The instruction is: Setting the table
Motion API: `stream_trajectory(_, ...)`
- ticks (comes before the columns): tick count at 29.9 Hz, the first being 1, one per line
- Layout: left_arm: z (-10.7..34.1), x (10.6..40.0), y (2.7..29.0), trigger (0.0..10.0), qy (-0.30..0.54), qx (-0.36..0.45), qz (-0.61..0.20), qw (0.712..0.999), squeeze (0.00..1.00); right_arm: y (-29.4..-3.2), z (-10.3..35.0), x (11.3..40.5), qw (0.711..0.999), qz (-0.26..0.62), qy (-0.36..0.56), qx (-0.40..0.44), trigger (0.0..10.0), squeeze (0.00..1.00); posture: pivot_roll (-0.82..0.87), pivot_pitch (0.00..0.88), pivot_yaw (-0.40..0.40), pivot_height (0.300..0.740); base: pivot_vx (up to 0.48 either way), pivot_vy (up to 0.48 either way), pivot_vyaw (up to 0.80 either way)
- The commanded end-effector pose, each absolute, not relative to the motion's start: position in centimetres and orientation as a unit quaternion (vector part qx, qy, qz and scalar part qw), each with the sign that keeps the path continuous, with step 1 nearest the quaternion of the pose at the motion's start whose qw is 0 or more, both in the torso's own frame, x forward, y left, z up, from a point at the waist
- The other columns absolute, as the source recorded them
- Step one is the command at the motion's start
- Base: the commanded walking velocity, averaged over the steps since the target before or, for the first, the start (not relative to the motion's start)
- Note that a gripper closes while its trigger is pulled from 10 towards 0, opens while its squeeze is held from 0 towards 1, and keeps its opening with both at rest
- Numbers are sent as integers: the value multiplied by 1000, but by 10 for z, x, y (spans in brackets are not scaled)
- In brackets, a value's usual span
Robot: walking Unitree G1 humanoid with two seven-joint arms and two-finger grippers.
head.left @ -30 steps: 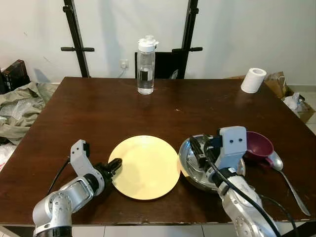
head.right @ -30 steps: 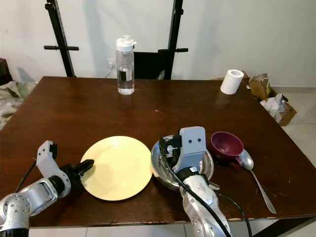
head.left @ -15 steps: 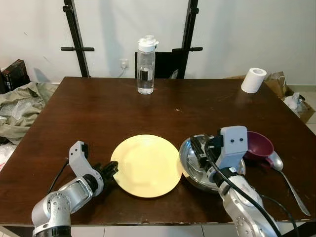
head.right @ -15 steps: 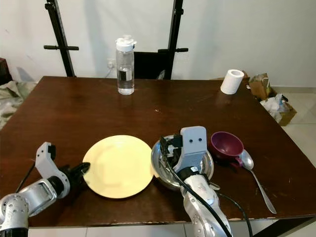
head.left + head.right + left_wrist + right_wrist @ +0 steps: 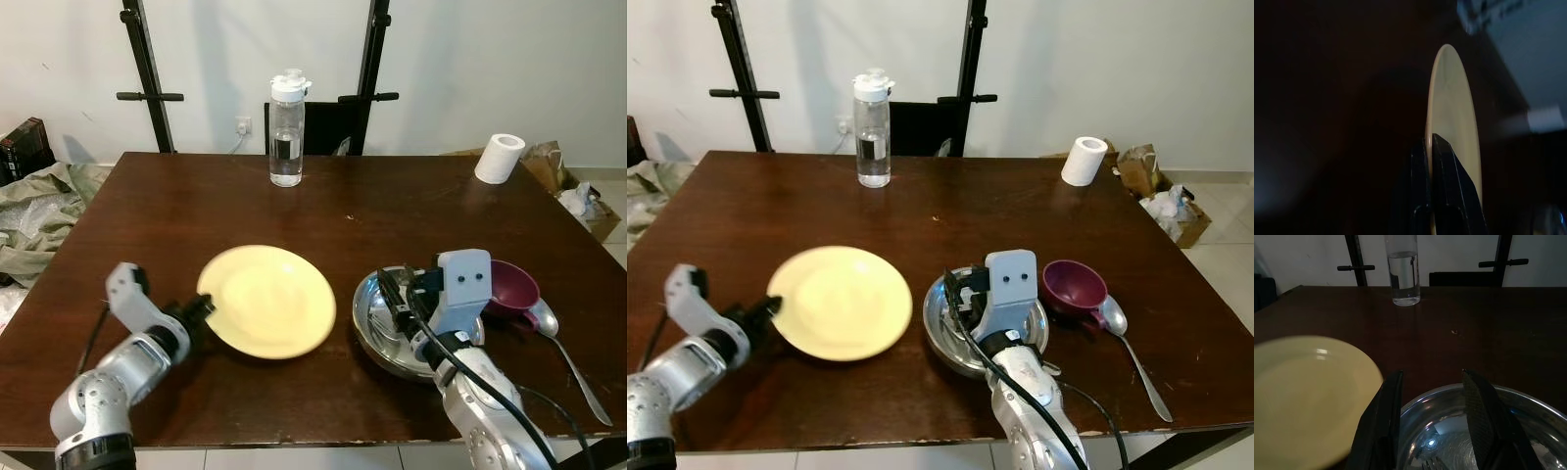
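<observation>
- The left gripper [image 5: 203, 309] has its two black fingers pinched tight on the near-left rim of the yellow plate [image 5: 266, 300], and the left wrist view shows the rim sandwiched between them edge-on.
- The plate is held just above the left-middle of the dark wooden table [image 5: 323, 211], well apart from the steel bowl [image 5: 384, 328] on its right. It looks a bit blurred, so my guess is it's mid-carry.
- The right gripper [image 5: 1432, 416] hovers over the bowl with its fingers spread apart and nothing between them. There looks to be a fork down in the bowl.
- The maroon cup [image 5: 512, 287] and the spoon [image 5: 566, 352] sit further right, with the water bottle [image 5: 285, 130] and paper roll [image 5: 494, 158] at the far edge.
- Tip for this step: a rim pinch is a weak hold, so I'd keep the plate level and low and move slow, otherwise it pivots out of the fingers.
- Only let go once it's flat on the table, with room left beside it for cutlery.
</observation>
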State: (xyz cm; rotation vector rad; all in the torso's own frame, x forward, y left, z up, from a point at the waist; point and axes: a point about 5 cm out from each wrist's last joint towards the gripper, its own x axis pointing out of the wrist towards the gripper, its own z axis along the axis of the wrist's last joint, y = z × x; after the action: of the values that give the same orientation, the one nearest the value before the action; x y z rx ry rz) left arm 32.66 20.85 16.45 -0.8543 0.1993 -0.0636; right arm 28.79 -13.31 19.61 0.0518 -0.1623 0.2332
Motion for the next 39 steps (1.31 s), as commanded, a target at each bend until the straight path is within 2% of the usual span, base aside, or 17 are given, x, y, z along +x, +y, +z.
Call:
stream_trajectory(1, 169, 326, 218, 10000, 75, -421, -11, 904, 0, -134, 197, 287, 990, 115, -81, 29, 10000, 0, 1, 109, 46, 740, 0, 0, 0)
stream_trajectory(3, 174, 329, 224, 10000, 59, -416, -3, 907, 0, -134, 197, 287, 990, 114, -81, 29, 10000, 0, 0, 111, 47, 740, 0, 0, 0)
stream_trajectory(7, 175, 339, 219, 10000, 64, -414, -13, 908, 0, -133, 198, 287, 990, 114, -83, 30, 10000, 0, -2, 124, 53, 740, 0, 0, 0)
stream_trajectory(9, 175, 345, 213, 10000, 71, -410, -20, 909, 0, -132, 199, 286, 989, 114, -84, 31, 10000, 0, -11, 132, 57, 740, 0, 0, 0)
stream_trajectory(14, 176, 376, 178, 10000, 103, -397, -48, 911, 0, -131, 208, 280, 989, 109, -98, 37, 10000, 0, -41, 178, 81, 740, 0, 0, 0)
stream_trajectory(19, 186, 393, 168, 10000, 98, -381, -42, 918, 0, -132, 214, 272, 988, 99, -106, 43, 10000, 0, -60, 226, 107, 740, 0, 0, 0)
stream_trajectory(27, 192, 403, 154, 10000, 100, -367, -62, 923, 0, -132, 215, 266, 989, 91, -106, 46, 10000, 0, -74, 265, 130, 740, 0, 0, 0)
stream_trajectory(35, 195, 410, 117, 10000, 114, -357, -118, 920, 0, -134, 215, 260, 991, 76, -101, 50, 10000, 0, -89, 278, 148, 740, 0, 0, 0)
stream_trajectory(39, 199, 412, 113, 10000, 103, -358, -124, 920, 0, -134, 215, 260, 991, 75, -100, 51, 10000, 0, -94, 275, 149, 740, 0, 0, 0)
